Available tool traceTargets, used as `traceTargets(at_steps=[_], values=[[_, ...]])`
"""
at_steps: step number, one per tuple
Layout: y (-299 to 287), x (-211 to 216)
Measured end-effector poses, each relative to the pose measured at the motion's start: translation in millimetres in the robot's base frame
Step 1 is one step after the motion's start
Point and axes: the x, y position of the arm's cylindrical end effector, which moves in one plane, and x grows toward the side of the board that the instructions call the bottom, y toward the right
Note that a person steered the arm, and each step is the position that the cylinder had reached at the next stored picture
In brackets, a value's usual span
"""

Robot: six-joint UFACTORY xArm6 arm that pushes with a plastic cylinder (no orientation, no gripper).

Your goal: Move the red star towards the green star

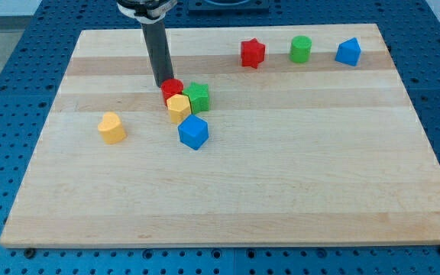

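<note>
Red star sits far to the right of my end effector tip, which grasps nothing and touches the red cylinder beside the green star.

— What sort of room is this?

— A robotics lab, I'd say. The pale wooden board lies on a blue metal bench dotted with a regular grid of mounting holes.

— Anything else?

— A robot's dark rod comes down from the view's top, and small plastic blocks in plain colours sit scattered on the board like test pieces.
</note>
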Motion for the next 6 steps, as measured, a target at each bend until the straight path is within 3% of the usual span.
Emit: traceTargets(at_steps=[2, 3, 4, 5, 6], values=[[16.5, -96.6], [98.8, -123.1], [193.4, -127.9], [214.6, -86.4], [156.8, -63.3]])
